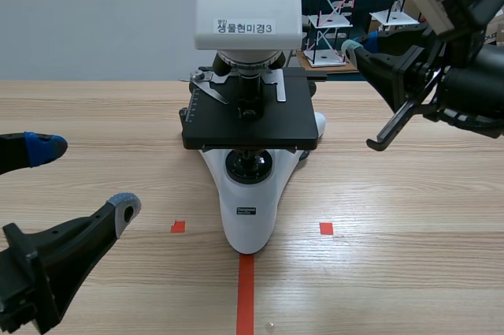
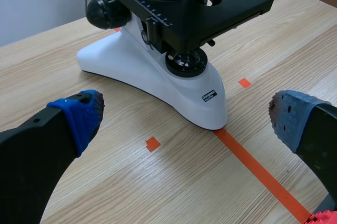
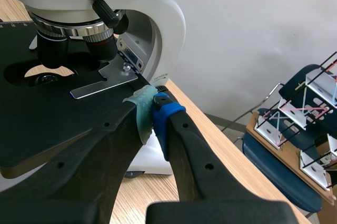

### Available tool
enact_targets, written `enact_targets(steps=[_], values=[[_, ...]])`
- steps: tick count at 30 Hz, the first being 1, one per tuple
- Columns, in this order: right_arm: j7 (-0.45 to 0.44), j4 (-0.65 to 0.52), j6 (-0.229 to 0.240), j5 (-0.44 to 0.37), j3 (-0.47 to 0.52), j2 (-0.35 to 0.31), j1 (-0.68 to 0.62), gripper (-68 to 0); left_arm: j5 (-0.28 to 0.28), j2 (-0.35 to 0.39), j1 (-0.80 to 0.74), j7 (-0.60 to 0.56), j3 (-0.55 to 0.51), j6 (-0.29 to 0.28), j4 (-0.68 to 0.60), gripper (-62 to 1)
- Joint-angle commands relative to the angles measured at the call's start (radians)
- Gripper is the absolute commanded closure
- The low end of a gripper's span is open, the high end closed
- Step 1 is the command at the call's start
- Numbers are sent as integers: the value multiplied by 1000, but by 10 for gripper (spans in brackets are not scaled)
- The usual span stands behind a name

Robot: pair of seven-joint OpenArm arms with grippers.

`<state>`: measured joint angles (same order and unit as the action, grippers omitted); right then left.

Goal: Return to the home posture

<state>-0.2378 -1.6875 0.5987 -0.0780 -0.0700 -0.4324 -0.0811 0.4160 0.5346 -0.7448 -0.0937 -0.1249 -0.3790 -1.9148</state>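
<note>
A white microscope (image 1: 250, 217) with a black stage (image 1: 250, 118) stands mid-table on the orange-red tape line. My left gripper (image 1: 79, 177) hovers low at the near left, open, blue pads wide apart with nothing between them; in the left wrist view the microscope base (image 2: 158, 79) lies ahead of the left gripper (image 2: 184, 116). My right gripper (image 1: 356, 50) is raised at the right, beside the stage's far right corner, shut on nothing. In the right wrist view the right gripper (image 3: 154, 109) has its pads pressed together beside the stage (image 3: 47, 103) and objective lenses (image 3: 68, 37).
The wooden table (image 1: 409, 256) carries small orange-red tape squares (image 1: 326, 228) either side of the microscope base. Behind the table at the far right stand wire racks (image 1: 335, 12) on a board, also the wire racks (image 3: 310, 124) seen past the right gripper.
</note>
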Motion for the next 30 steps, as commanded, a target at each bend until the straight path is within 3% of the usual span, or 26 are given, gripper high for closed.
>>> enact_targets(steps=[1, 21, 24, 25, 28, 30], values=[[-16, -7, -4, -11, 7, -11, 15, -6, 7, -2, 0, -14, 1, -6, -11, -623], [-16, -7, -5, -11, 7, -10, 9, -17, 7, -2, 0, -14, 1, -6, -11, -623], [-26, -8, -5, -11, 11, -10, -26, -126, 7, -2, 0, -14, 1, -6, -11, -623], [-40, -8, -5, -11, 15, -11, -45, -190, 7, -2, 0, -14, 1, -6, -11, -623], [-122, -14, -5, -12, 39, -11, -127, -470, 7, -2, 0, -14, 1, -6, -11, -623], [-208, -22, -5, -12, 61, -10, -196, -590, 7, -2, 0, -14, 1, -6, -11, -623]])
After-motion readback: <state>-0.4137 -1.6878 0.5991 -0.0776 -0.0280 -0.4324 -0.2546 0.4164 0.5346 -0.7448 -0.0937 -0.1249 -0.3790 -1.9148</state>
